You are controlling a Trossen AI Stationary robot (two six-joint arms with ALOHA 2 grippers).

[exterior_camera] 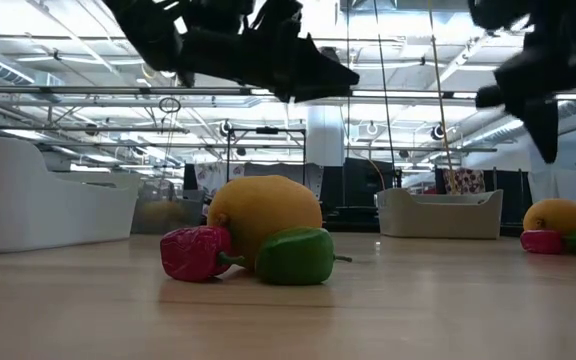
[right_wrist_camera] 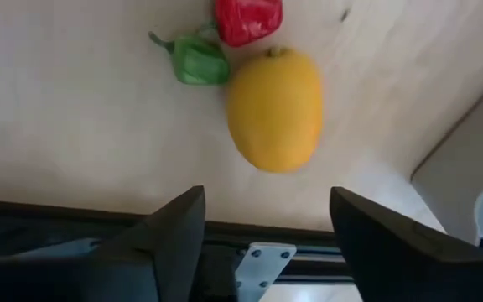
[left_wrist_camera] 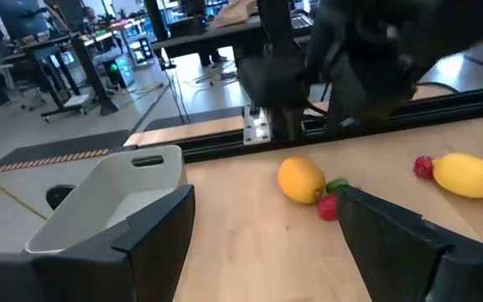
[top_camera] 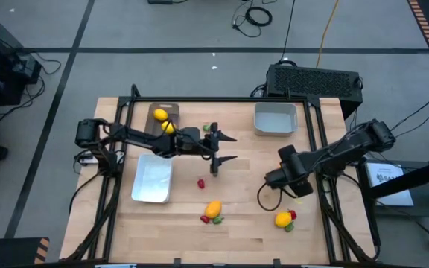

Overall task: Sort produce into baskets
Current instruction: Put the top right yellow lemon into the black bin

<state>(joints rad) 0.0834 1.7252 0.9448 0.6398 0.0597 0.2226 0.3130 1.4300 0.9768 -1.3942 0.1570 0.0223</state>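
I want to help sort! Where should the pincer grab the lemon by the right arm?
Probably from above, across the lemon's narrow middle. It lies flat on the table, long and egg-shaped. A red piece and a green piece crowd one end, so the right pincer's open fingers should straddle its long sides.

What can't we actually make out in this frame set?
- Grey-brown basket, high view: the left arm covers part of it, so only two lemons can be counted.
- Green piece, high view: too small to identify.
- Right gripper, high view: its fingers are hidden under the wrist; the low and right wrist views show them apart.
- White basket, low view: the wall hides its contents.
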